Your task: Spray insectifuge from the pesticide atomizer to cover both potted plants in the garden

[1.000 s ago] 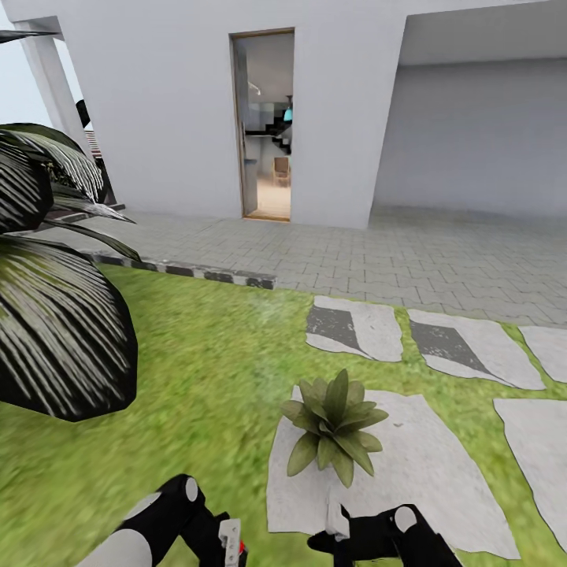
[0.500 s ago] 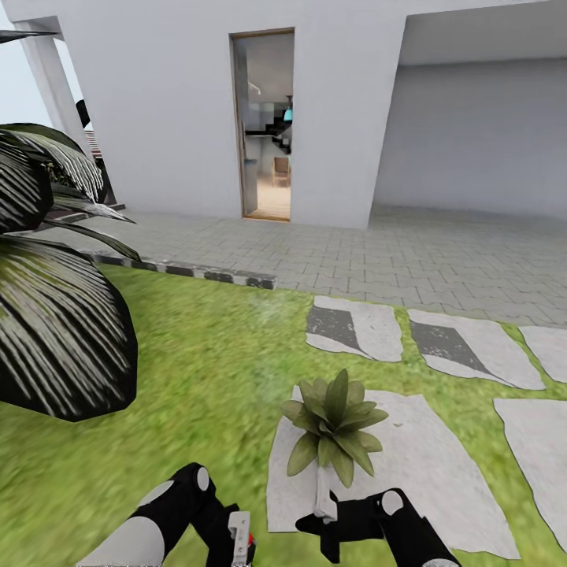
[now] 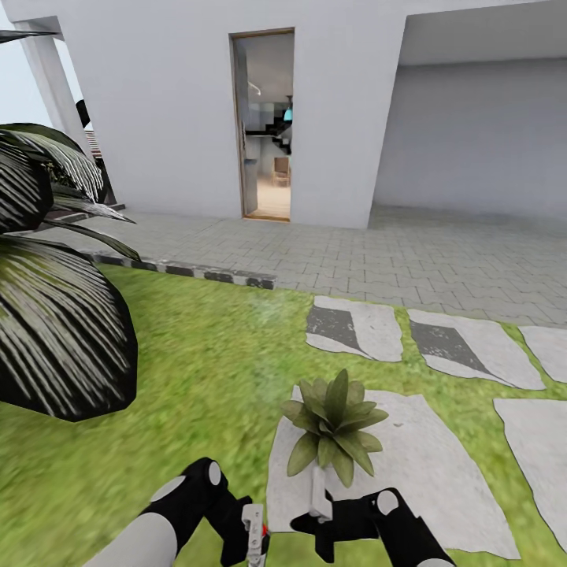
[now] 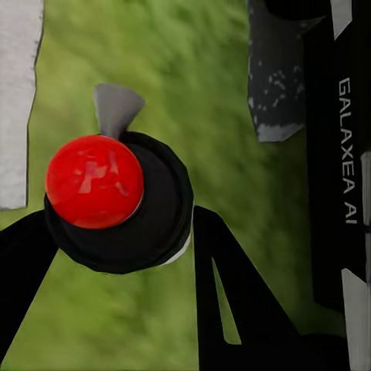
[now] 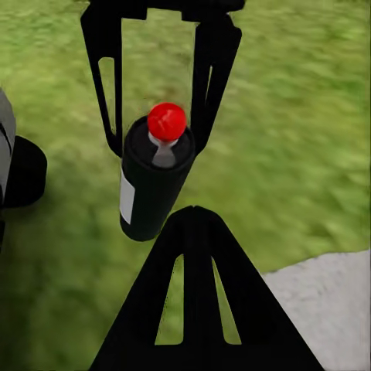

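The pesticide atomizer (image 5: 151, 185) is a black bottle with a white label, a grey nozzle and a red cap (image 4: 94, 182). My left gripper (image 3: 256, 539) is shut on it, one black finger on each side of the body, low over the lawn. A speck of the red cap (image 3: 264, 529) peeks out beside that gripper. My right gripper (image 3: 319, 508) is just to its right, pointing at the bottle with its fingers (image 5: 193, 255) pressed together on nothing. One potted plant (image 3: 335, 429), a small green rosette, stands on a pale stepping stone (image 3: 425, 472) just beyond both grippers; its pot is hidden by leaves.
A big dark shrub with white-striped leaves (image 3: 55, 331) fills the left side. More stepping stones (image 3: 354, 327) lie beyond the plant. A dark curb (image 3: 181, 270) borders grey paving before a white house wall with an open doorway (image 3: 264, 126).
Both arms have come further into view toward the plant. The left gripper moved right and forward with the atomizer; the right gripper shifted left, closer to it. The camera stayed put.
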You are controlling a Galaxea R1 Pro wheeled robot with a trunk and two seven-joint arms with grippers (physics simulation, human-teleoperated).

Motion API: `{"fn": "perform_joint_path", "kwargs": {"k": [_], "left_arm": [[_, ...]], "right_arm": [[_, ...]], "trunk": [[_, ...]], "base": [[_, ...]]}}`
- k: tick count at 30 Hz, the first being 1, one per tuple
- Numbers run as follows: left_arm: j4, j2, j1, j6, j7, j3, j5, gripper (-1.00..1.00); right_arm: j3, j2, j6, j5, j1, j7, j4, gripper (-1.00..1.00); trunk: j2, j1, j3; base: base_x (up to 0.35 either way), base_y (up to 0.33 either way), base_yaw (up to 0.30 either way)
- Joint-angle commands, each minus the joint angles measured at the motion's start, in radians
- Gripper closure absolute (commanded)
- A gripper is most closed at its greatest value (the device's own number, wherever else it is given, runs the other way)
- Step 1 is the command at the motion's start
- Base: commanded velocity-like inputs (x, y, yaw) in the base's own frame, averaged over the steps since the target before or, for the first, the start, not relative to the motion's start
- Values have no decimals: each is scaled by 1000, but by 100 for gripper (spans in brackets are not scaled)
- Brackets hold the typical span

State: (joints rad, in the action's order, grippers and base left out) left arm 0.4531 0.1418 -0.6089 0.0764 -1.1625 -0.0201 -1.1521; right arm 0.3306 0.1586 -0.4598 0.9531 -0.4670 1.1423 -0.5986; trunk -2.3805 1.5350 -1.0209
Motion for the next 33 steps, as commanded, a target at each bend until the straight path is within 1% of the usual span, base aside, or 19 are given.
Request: {"fn": "perform_joint_path", "kwargs": {"k": [1,5,12,16,21,30,33], "left_arm": [[1,4,0,8,-2,0,-6,100],[1,8,0,8,-2,0,-6,100],[1,10,1,11,-2,0,-2,100],[1,24,1,13,-2,0,0,100],[0,30,1,15,-2,0,3,100],[-1,33,1,18,2,0,5,100],[-2,33,1,19,15,0,5,100]], "right_arm": [[8,6,-3,7,-1,5,-1,100],[8,12,-3,7,-1,5,-3,100],[7,13,-3,7,-1,5,-3,100],[8,13,-3,7,-2,5,-3,100],[8,13,-3,7,-2,5,-3,100],[8,14,-3,7,-2,5,-2,100],[8,15,-3,7,-2,5,-2,100]], "trunk": [[0,0,-1],[0,0,-1],[0,0,-1],[0,0,-1],[0,0,-1],[0,0,-1],[0,0,-1]], "base": [[0,0,0],[0,0,0],[0,0,0],[0,0,0],[0,0,0],[0,0,0],[0,0,0]]}}
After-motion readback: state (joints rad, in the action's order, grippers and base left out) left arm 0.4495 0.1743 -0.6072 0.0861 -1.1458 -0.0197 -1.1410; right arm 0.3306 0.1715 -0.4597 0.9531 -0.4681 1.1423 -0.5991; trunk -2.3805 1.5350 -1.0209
